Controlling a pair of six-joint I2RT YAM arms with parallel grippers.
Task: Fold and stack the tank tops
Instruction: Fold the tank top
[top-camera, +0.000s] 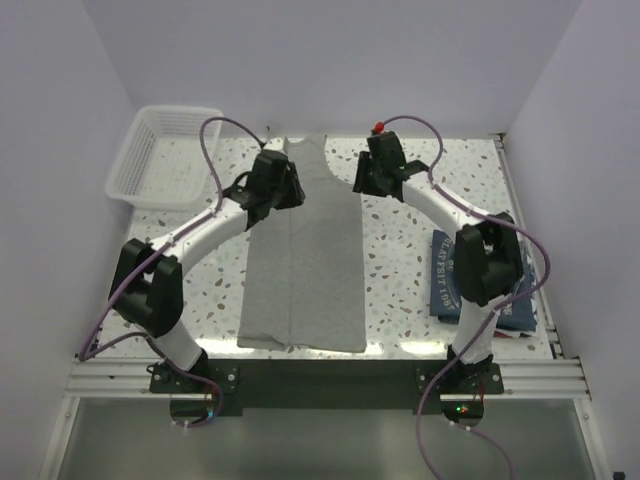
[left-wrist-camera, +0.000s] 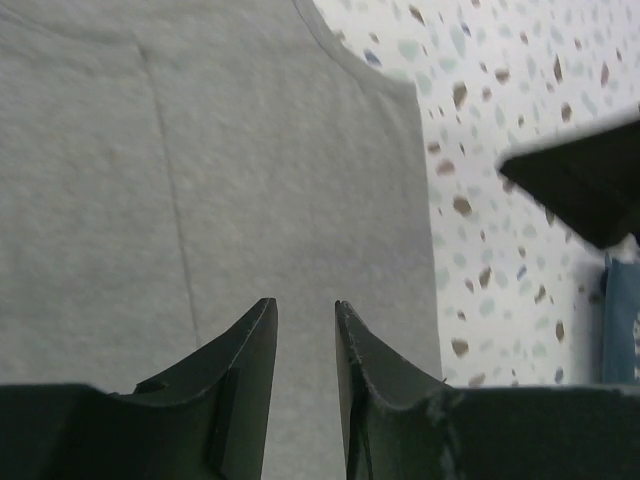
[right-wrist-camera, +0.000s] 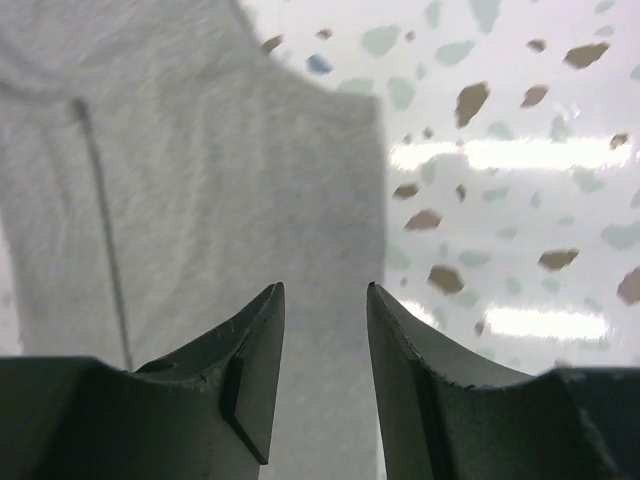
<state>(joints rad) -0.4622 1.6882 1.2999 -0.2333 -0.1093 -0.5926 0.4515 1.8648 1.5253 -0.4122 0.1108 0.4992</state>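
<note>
The light grey tank top (top-camera: 305, 260) lies flat down the middle of the table, folded into a long strip with its straps at the far end. My left gripper (top-camera: 290, 185) hovers over its upper left part. In the left wrist view the jaws (left-wrist-camera: 305, 302) stand open above the grey cloth (left-wrist-camera: 150, 180) with nothing between them. My right gripper (top-camera: 365, 178) hangs over the top's upper right edge, open (right-wrist-camera: 325, 286) and empty, with grey cloth (right-wrist-camera: 200, 180) below. The navy tank top (top-camera: 445, 270) with white lettering lies folded at the right, partly hidden by the right arm.
A white mesh basket (top-camera: 165, 150) stands at the back left corner. The speckled tabletop (top-camera: 400, 280) shows between the grey top and the navy one. White walls close in the table on three sides. The right gripper's dark body (left-wrist-camera: 590, 185) crosses the left wrist view.
</note>
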